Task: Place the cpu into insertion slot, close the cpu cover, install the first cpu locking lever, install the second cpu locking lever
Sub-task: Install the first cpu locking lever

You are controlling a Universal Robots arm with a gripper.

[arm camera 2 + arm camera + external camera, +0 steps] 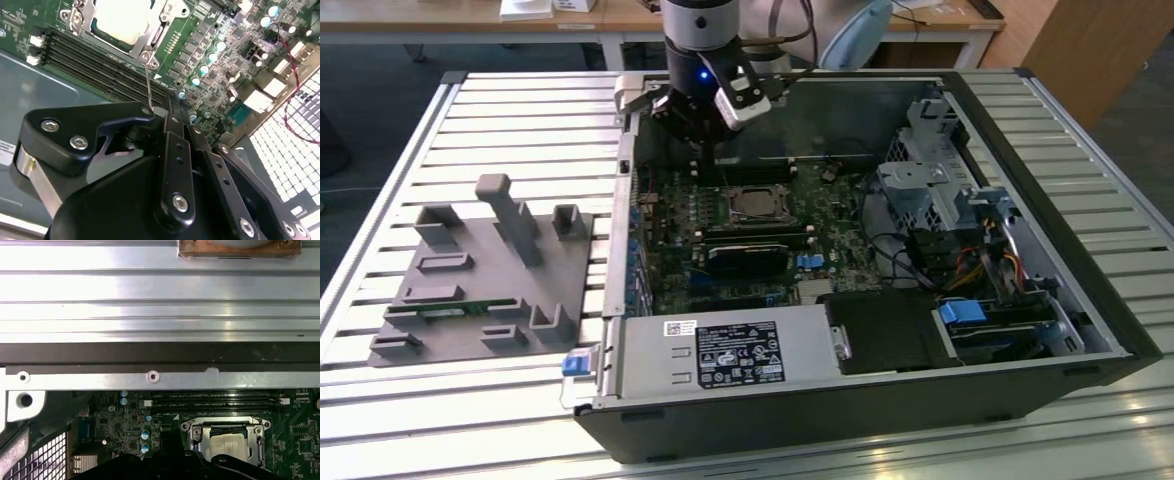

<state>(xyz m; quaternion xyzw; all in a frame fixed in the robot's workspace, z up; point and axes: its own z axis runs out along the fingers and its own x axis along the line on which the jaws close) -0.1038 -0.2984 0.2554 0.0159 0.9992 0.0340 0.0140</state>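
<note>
While over the board:
Gripper (159, 111): fingers closed on locking lever (148, 85)
CPU (753, 203): seated in socket, beside gripper
CPU cover (145, 41): down

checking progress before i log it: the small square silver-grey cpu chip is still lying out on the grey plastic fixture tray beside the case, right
Not right. The small square silver-grey cpu chip sits inside the metal-rimmed insertion slot on the green motherboard, with the thin silver-grey metal cpu cover framing it, as both wrist views show.

slatted metal table (400, 150) — on it: open computer case (881, 400) | grey fixture tray (454, 300)
</note>
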